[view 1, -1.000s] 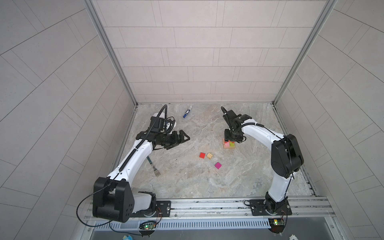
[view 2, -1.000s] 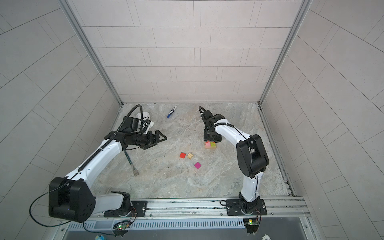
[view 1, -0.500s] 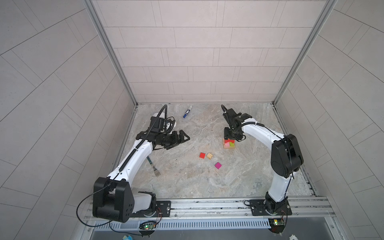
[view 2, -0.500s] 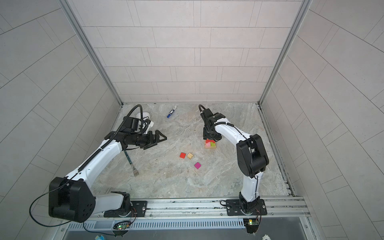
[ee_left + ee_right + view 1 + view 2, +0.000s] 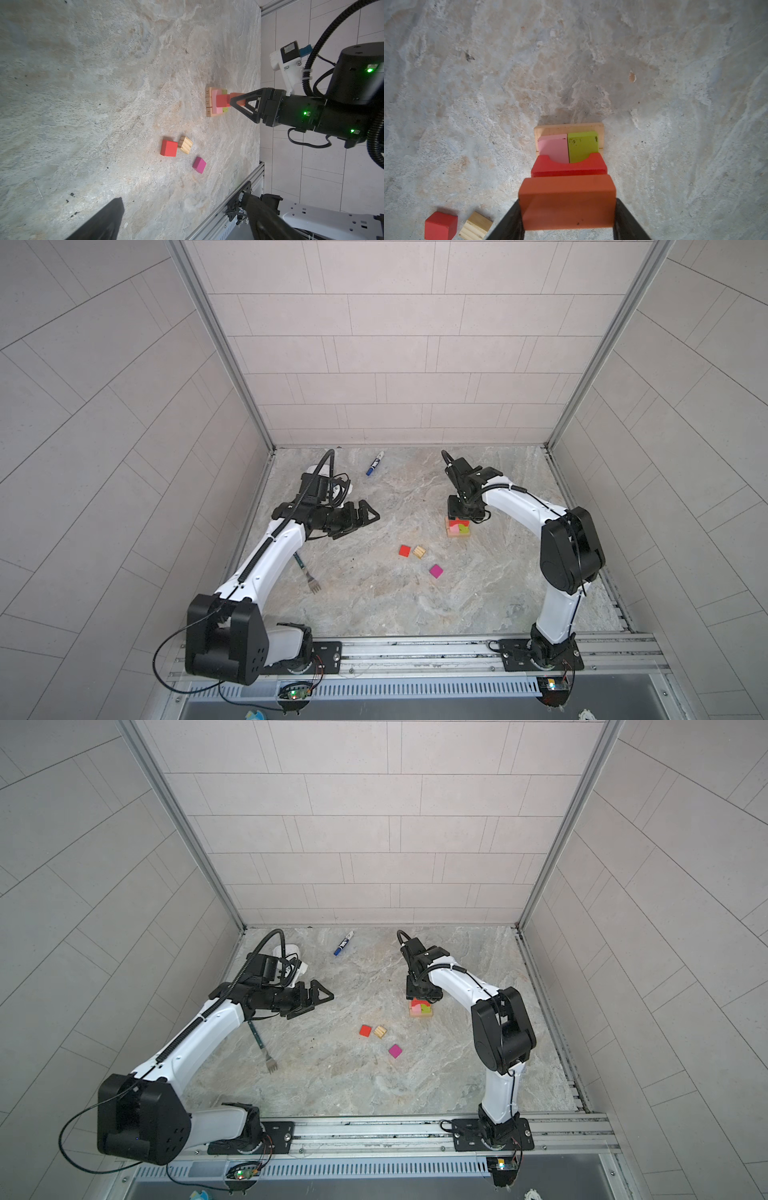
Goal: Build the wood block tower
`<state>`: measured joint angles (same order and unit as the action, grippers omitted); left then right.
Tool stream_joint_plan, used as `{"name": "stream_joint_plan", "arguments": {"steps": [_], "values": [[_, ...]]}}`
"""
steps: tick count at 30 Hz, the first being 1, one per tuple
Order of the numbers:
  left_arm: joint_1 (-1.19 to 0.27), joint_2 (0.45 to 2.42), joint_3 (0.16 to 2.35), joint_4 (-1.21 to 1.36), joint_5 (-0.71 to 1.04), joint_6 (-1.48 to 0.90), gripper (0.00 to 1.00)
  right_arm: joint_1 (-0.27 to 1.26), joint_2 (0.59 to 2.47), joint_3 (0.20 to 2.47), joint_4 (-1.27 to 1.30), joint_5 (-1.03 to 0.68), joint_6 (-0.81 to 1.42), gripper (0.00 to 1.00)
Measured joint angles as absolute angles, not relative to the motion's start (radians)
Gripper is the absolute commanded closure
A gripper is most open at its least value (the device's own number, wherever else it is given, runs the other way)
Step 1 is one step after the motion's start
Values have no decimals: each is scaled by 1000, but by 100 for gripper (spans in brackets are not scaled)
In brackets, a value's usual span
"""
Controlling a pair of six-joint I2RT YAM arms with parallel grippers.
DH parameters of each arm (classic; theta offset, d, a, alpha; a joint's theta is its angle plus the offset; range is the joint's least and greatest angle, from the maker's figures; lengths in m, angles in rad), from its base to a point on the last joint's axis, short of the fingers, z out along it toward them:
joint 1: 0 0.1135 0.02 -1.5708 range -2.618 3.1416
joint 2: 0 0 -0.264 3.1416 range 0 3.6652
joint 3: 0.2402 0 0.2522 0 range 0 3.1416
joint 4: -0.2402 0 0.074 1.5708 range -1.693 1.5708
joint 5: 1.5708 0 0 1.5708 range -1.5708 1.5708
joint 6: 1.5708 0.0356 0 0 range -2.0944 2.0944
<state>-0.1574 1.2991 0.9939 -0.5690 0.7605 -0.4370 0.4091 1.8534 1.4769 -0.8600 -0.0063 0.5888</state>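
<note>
The tower point(image 5: 458, 527) point(image 5: 421, 1008) stands right of the middle of the floor. In the right wrist view it has a tan base point(image 5: 569, 127), a pink bar point(image 5: 554, 148) and a lime bar point(image 5: 582, 145) side by side, and a red arch point(image 5: 569, 168) on top. My right gripper point(image 5: 568, 207) point(image 5: 462, 515) is shut on an orange bar point(image 5: 568, 199) point(image 5: 236, 99) right over the arch; contact between them is unclear. Loose wood blocks lie nearer the front: a red cube point(image 5: 404, 550), a tan cube point(image 5: 419, 552) and a magenta cube point(image 5: 436, 571). My left gripper point(image 5: 368, 516) point(image 5: 322, 996) hangs open and empty, far left of the tower.
A blue-capped marker pen point(image 5: 375, 463) lies near the back wall. A fork point(image 5: 307, 574) lies under the left arm, and a white timer point(image 5: 286, 950) sits behind that arm. Tiled walls close three sides, and a metal rail point(image 5: 415, 649) runs along the front.
My right gripper has shifted slightly over the tower with the orange bar, and the red arch now shows below it. The left arm has not moved.
</note>
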Motion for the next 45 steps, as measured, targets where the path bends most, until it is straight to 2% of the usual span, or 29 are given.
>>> {"name": "stream_joint_plan", "arguments": {"steps": [45], "values": [[-157, 1299, 994, -569, 760, -437, 1, 413, 1853, 1462, -853, 2, 604, 46]]}}
